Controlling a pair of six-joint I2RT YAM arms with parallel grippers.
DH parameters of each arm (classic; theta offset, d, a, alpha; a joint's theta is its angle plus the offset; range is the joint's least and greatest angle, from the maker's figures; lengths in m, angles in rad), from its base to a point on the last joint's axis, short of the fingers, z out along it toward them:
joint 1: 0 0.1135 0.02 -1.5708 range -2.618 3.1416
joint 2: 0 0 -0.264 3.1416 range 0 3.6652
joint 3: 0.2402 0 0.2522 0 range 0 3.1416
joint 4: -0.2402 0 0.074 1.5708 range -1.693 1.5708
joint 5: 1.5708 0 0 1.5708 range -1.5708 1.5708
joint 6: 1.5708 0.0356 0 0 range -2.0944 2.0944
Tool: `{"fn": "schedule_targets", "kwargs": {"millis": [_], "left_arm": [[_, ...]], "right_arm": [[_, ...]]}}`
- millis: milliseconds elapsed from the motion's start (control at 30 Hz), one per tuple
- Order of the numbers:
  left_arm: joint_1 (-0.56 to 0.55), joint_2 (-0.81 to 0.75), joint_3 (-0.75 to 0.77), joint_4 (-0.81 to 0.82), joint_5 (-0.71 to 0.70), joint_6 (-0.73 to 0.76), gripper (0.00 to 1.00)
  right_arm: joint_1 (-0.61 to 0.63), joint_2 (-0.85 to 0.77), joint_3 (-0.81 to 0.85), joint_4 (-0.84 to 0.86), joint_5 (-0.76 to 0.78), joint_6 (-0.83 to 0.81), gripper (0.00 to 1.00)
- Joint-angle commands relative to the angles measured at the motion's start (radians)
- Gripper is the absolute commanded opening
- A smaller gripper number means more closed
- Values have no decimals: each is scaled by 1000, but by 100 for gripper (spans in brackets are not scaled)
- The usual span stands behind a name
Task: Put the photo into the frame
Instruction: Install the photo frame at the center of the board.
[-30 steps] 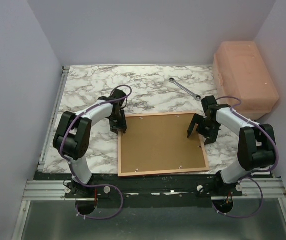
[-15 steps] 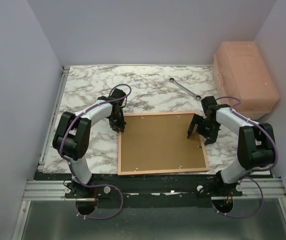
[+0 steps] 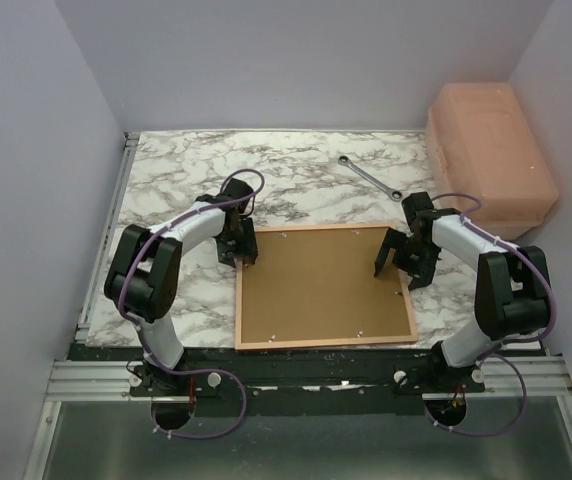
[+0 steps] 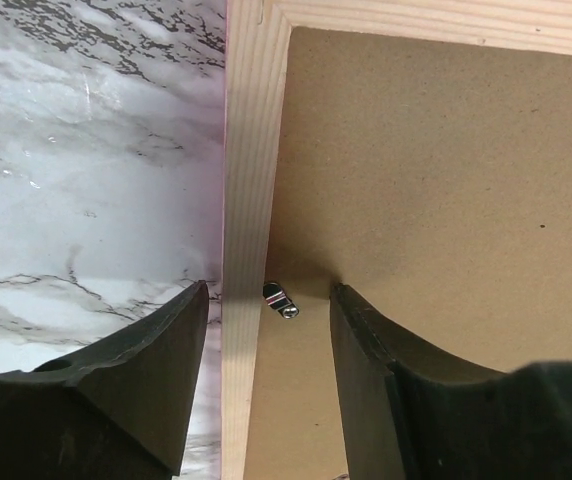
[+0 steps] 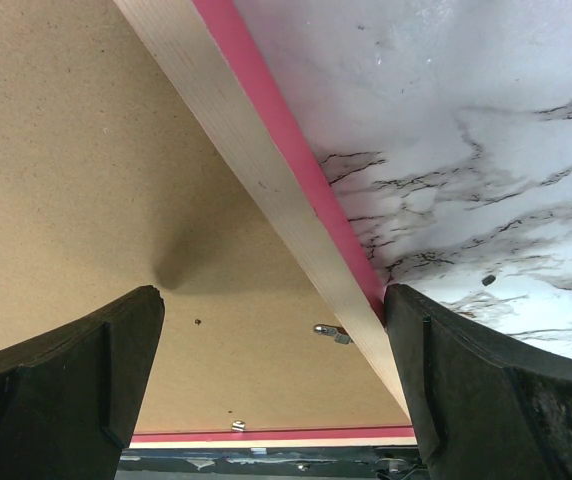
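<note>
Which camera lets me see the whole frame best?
The top view: the whole frame lies back-up on the table. The left wrist view shows just a pale wooden corner; the right wrist view, parts of two rails with their pink edges.

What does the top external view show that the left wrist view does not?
Only the top external view: the wrench, the pink box and the open right pincer. Only the left wrist view: a small metal clip between the fingers. Both: the frame lying reverse side up, its brown backing panel, the marble table and the open left pincer.
</note>
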State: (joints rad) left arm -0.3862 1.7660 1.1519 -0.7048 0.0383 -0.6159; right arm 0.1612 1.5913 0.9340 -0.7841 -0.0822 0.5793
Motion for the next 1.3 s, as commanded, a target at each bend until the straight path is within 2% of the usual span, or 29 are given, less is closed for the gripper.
{"fn": "schedule_targets", "kwargs": {"millis": [0, 133, 267, 300, 533, 833, 1033, 1267], "left_arm": [[0, 35, 24, 3, 10, -29, 51], [0, 51, 16, 7, -10, -46, 35], [3, 79, 24, -2, -20, -53, 4], [3, 85, 26, -2, -16, -53, 0], [3, 63, -7, 47, 25, -44, 0], [-1, -48, -30, 42, -22, -33, 0], [-35, -24, -29, 18, -115, -28, 0], [-46, -11, -27, 39, -53, 0, 0]], "right_arm": [[0, -7, -17, 22, -39, 7, 100], [0, -5, -32, 29, -45, 4, 100], [0, -3, -46, 40, -56, 5, 100], [0, -2, -47, 40, -58, 5, 100], [0, -2, -40, 36, -60, 2, 100], [0, 2, -23, 37, -93, -2, 100], [0, 1, -38, 46, -97, 0, 100], [0, -13, -46, 41, -68, 9, 100]]}}
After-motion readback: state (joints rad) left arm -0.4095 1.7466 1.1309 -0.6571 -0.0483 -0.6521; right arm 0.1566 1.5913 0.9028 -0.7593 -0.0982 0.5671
